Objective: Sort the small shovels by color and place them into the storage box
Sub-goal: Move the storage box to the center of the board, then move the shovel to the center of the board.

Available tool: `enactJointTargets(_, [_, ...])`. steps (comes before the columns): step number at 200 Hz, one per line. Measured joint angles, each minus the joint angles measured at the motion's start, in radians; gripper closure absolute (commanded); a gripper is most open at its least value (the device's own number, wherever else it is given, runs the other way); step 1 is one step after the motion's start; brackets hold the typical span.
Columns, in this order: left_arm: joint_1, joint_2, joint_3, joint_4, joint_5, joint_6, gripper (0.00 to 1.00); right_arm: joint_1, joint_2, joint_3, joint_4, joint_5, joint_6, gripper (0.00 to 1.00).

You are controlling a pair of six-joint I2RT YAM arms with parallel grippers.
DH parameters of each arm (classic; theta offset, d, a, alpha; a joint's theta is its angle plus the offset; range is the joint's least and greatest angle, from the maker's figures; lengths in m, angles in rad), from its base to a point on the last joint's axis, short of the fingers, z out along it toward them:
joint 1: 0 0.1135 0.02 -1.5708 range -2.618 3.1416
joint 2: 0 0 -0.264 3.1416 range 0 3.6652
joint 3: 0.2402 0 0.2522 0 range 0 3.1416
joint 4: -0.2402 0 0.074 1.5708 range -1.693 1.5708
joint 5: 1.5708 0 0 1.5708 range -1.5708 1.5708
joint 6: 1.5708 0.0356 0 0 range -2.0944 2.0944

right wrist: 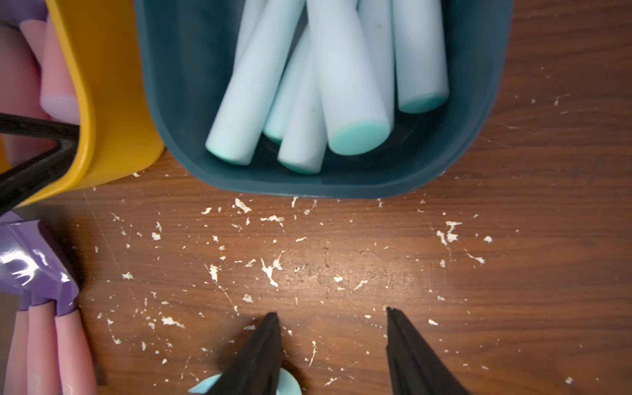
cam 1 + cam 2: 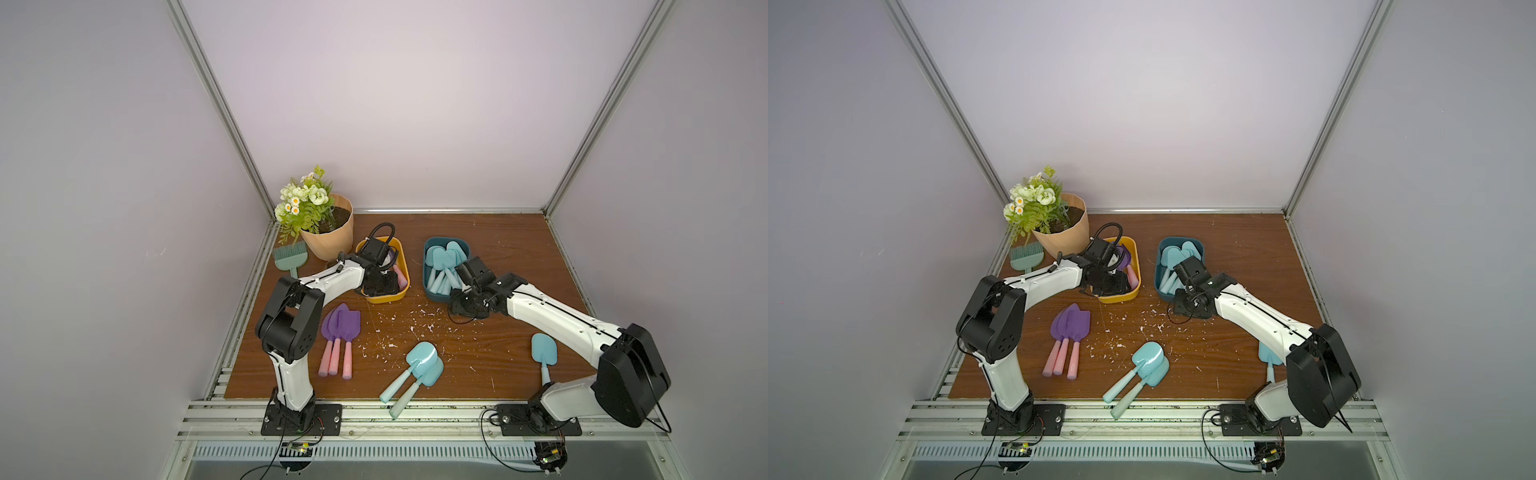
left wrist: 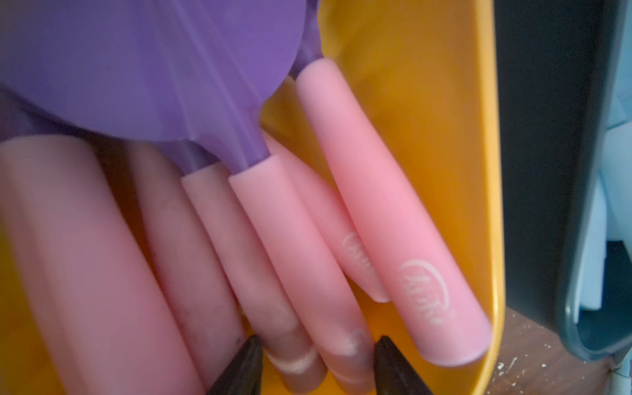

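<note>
Two light blue shovels (image 2: 419, 365) lie crossed midway along the table's (image 2: 478, 249) near edge, blades farther in and handle ends reaching that edge. A single blue shovel (image 2: 542, 351) lies toward the near right corner beside the right arm, handle also nearward. Three purple shovels (image 2: 340, 328) lie side by side toward the near left, pink handles pointing at the near edge.

Farther in, the right gripper (image 1: 330, 311) hovers over bare wood just short of the teal box (image 1: 342, 184), jaws spread and empty. Every loose blue shovel lies on its near side with its long axis roughly near-to-far, so this nearer arm would likely reach back for them.

The left gripper (image 3: 318, 342) is down in the yellow box (image 3: 478, 171). Pink handle ends sit between its parted jaws, but I cannot tell whether they pinch
</note>
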Motion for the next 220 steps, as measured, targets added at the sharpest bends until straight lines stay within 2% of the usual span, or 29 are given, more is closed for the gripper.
enactJointTargets(46, [-0.011,-0.185,-0.022,-0.013,-0.100,0.010,0.43,0.130,0.000,0.001,0.000,-0.028,-0.016,0.44])
enactJointTargets(85, [-0.013,-0.338,-0.043,0.041,-0.151,-0.027,0.42,0.185,0.042,-0.038,0.072,-0.140,-0.021,0.44])
enactJointTargets(158, [-0.013,-0.357,-0.192,0.048,-0.157,-0.082,0.42,0.315,0.075,-0.132,0.090,-0.185,-0.003,0.44])
enactJointTargets(220, [-0.013,-0.376,-0.200,0.046,-0.158,-0.093,0.42,0.316,0.075,-0.178,0.146,-0.188,0.016,0.46])
